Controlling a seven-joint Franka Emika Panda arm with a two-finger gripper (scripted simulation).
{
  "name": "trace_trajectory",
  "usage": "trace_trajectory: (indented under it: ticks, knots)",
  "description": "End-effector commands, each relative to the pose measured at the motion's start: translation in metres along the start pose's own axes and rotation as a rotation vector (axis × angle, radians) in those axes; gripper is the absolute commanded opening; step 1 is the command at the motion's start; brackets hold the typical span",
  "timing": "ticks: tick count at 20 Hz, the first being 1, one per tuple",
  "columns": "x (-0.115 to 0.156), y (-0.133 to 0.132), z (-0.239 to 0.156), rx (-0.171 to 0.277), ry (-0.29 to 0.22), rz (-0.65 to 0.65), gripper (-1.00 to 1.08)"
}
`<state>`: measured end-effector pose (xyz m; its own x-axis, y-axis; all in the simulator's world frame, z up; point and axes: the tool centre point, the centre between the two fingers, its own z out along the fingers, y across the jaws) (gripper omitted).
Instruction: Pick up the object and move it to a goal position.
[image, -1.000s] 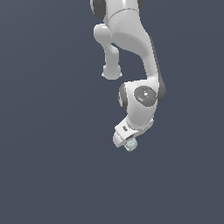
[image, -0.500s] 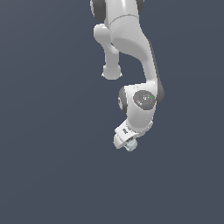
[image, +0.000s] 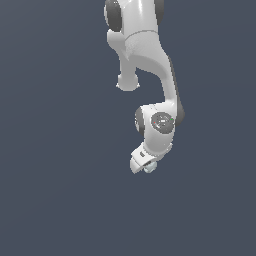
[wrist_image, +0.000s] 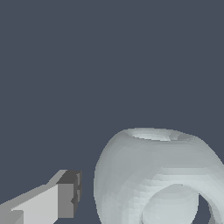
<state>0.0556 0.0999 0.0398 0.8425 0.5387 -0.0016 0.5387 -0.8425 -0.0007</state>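
The object (wrist_image: 144, 162) is a pale grey-blue lumpy thing with a ring-like hole in its face, and it fills much of the wrist view. In the exterior view the object (image: 150, 168) is a small pale blob right under the white hand. My gripper (image: 142, 164) sits down over it, open. One grey-tipped finger (wrist_image: 65, 199) stands beside the object with a narrow gap between pad and surface. The other finger is almost entirely hidden behind the object at the picture's edge.
The white arm (image: 150, 55) comes down from the upper middle of the exterior view. All around is a plain dark grey-blue surface (image: 60, 190), with no other objects or edges in sight.
The wrist and hand have sunk a little lower toward the object. The object itself has stayed where it was.
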Motion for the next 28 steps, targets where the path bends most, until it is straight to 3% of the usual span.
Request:
trace_trajectory:
  ticks: [1, 17, 28]
  knots:
    - [0.001, 0.0, 0.0, -0.001, 0.002, 0.0, -1.0]
    - [0.001, -0.002, -0.011, -0.001, 0.002, 0.0, -1.0]
    - [0.001, -0.019, -0.089, -0.002, 0.001, -0.001, -1.0]
